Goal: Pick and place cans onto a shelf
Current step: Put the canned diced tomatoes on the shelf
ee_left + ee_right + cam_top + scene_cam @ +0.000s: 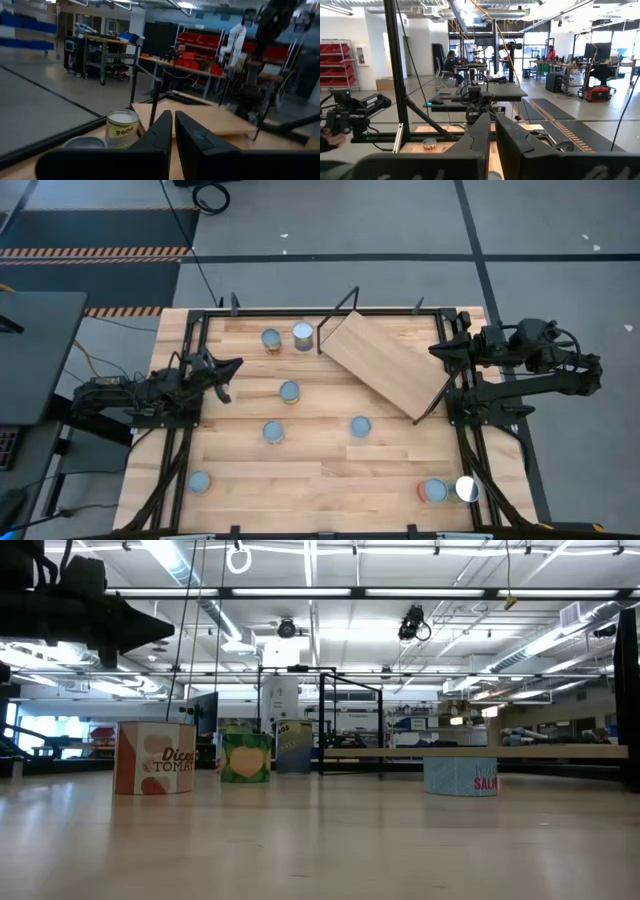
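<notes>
Nothing is sitting in either of my hands right now. My left hand [225, 375] is hovering over the left side of the surface [330, 480] with its fingers nearly together, just a thin slit between them and nothing in it. The closest can [289, 391] is lying a bit off toward the middle from that hand, not touching it. Past the fingertips I'm also seeing the peas can [122, 129] next to another silvery-topped one [85, 143]; from above that's the pair [287, 337] by the far edge.

My right hand [440, 350] is hanging at the right side, fingers also pressed almost together on nothing. It's sitting just beside the right end of the shelf [385, 365], which is lying at an angle across the far right part of the surface, no cans on it.

The rest of the cans are spread around well apart from both hands: two in the middle [273, 431] [361, 426], one in the near left corner [198, 481], and two touching each other in the near right corner [448, 490].

From surface level I'm looking at a tomato can [153, 757], a green one [245, 756] and a blue one [459, 776].
</notes>
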Controlling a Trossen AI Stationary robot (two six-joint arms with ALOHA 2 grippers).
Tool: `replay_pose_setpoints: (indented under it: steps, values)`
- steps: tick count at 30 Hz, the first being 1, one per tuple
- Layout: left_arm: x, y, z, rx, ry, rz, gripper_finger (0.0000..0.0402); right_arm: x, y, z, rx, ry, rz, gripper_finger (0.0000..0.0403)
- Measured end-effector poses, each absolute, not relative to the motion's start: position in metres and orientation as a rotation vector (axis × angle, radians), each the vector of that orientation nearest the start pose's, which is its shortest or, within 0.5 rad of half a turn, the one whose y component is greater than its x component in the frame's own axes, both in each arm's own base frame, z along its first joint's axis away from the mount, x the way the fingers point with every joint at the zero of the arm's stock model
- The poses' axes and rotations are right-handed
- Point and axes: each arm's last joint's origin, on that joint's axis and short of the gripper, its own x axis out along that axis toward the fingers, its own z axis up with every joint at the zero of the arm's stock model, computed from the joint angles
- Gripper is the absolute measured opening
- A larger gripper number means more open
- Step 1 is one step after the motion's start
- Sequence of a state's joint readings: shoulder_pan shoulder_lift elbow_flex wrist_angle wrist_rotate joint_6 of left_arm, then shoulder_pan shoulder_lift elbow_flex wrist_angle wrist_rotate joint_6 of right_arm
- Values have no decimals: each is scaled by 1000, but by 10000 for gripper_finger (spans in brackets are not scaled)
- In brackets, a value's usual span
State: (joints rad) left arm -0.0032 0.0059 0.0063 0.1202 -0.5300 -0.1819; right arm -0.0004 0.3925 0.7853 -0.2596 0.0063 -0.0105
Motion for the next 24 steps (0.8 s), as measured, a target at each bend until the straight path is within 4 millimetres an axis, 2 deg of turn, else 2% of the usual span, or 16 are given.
replay_pose_setpoints:
  steps: [3,5,10,12,21,24]
  values:
    - [93,14,178,-287,-202,503,27,75,0,367,-10,-133,-7,35]
    - [93,13,180,-260,-215,462,27,75,0,367,-10,-133,-7,35]
    - [98,2,180,-65,-149,63,24,75,0,367,-10,-133,-7,35]
    - [99,-2,177,-3,-113,-46,18,75,0,367,-10,-134,-7,35]
    - [110,-10,175,-155,-59,-115,6,75,0,367,-10,-134,-7,35]
    - [119,-19,172,-220,52,-104,6,75,0,367,-10,-133,-7,35]
